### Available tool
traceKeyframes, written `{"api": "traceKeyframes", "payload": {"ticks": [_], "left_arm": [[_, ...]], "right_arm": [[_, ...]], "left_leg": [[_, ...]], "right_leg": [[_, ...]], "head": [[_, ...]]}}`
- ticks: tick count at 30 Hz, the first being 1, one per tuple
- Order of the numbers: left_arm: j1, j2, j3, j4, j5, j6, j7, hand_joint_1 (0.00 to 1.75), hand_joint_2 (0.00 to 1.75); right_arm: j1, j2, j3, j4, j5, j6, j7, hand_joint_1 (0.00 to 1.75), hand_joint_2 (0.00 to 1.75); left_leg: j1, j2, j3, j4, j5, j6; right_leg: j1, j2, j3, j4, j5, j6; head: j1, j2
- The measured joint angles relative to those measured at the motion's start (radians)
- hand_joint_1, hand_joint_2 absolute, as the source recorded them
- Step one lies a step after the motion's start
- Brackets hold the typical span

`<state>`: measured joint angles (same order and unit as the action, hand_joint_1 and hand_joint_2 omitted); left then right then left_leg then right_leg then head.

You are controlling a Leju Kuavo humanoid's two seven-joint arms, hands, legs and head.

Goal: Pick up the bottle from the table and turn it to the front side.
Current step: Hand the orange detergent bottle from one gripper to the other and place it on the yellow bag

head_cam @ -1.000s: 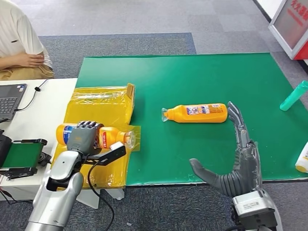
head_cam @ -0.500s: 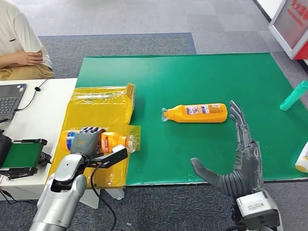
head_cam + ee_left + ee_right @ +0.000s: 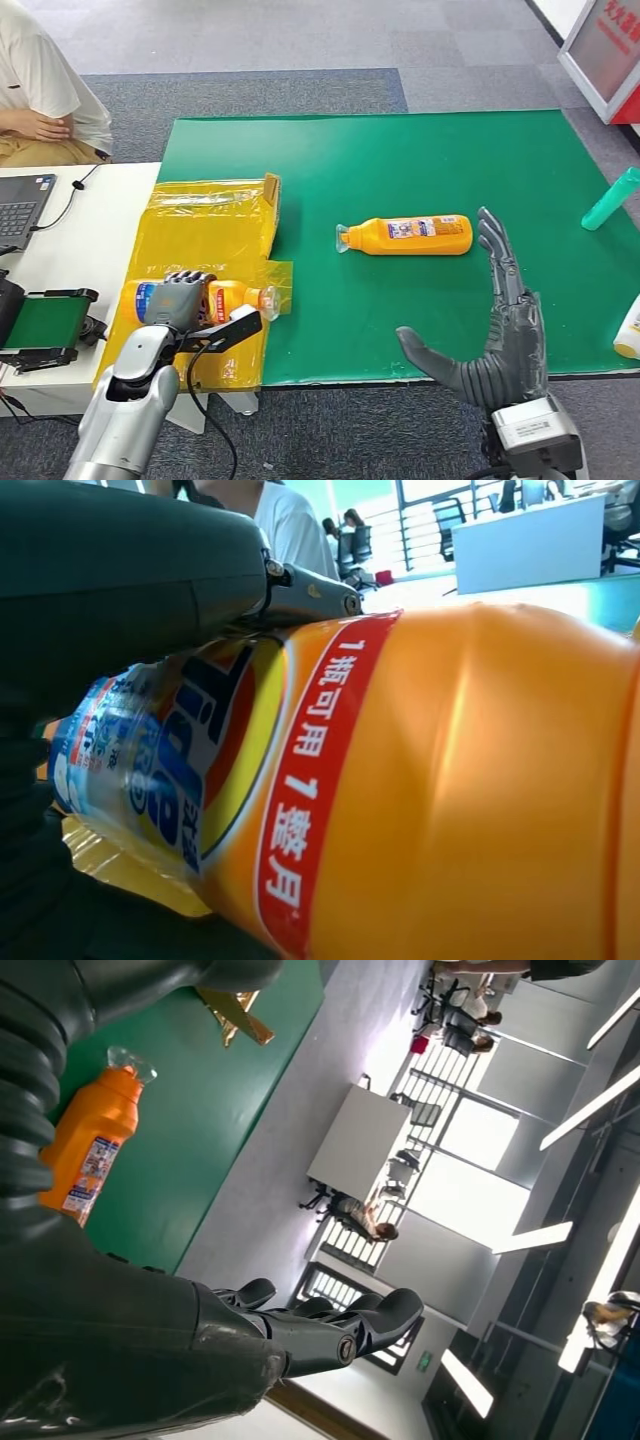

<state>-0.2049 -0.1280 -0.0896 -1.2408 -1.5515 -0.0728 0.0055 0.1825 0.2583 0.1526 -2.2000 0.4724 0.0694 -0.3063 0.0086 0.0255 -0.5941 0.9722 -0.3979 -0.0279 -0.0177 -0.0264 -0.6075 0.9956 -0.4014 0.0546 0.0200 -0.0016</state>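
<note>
a: left hand [image 3: 178, 298]?
b: fingers wrapped over the orange plastic bottle with a blue-and-red label [image 3: 219, 296], just above yellow film [image 3: 211, 225]. right hand [image 3: 504, 330] spread, empty.
a: step?
b: probably setting down; check the label faces up before letting go.

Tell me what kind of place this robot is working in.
Probably an open office or robotics lab set up for testing. A green mat covers the work table, a laptop sits on a white desk beside a seated person, and the right wrist view shows office desks and chairs behind.
</note>
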Motion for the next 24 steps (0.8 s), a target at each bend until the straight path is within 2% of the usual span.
{"api": "traceKeyframes", "payload": {"ticks": [10,15,24], "left_arm": [[-0.002,-0.017,0.043,0.024,0.0,-0.043,-0.013,0.0,1.75],[-0.006,-0.027,0.066,0.024,0.002,-0.073,-0.052,0.0,1.75],[0.008,-0.056,0.072,-0.026,0.068,-0.055,-0.099,0.0,1.75]], "right_arm": [[-0.008,0.0,0.0,0.0,-0.053,0.01,-0.003,0.0,1.75],[-0.014,0.0,0.0,0.006,-0.061,0.017,-0.014,0.0,1.75],[-0.014,0.0,0.0,0.019,-0.057,0.021,-0.036,0.0,1.75]], "left_leg": [[0.0,0.0,0.0,0.0,0.0,0.0],[0.0,0.0,0.0,0.0,0.0,0.0],[0.0,0.0,0.0,0.0,0.0,0.0]], "right_leg": [[0.0,0.0,0.0,0.0,0.0,0.0],[0.0,0.0,0.001,0.0,0.0,0.0],[0.0,0.0,0.001,0.0,0.0,0.0]], "head": [[0.0,0.0],[0.0,0.0],[0.0,0.0]]}}
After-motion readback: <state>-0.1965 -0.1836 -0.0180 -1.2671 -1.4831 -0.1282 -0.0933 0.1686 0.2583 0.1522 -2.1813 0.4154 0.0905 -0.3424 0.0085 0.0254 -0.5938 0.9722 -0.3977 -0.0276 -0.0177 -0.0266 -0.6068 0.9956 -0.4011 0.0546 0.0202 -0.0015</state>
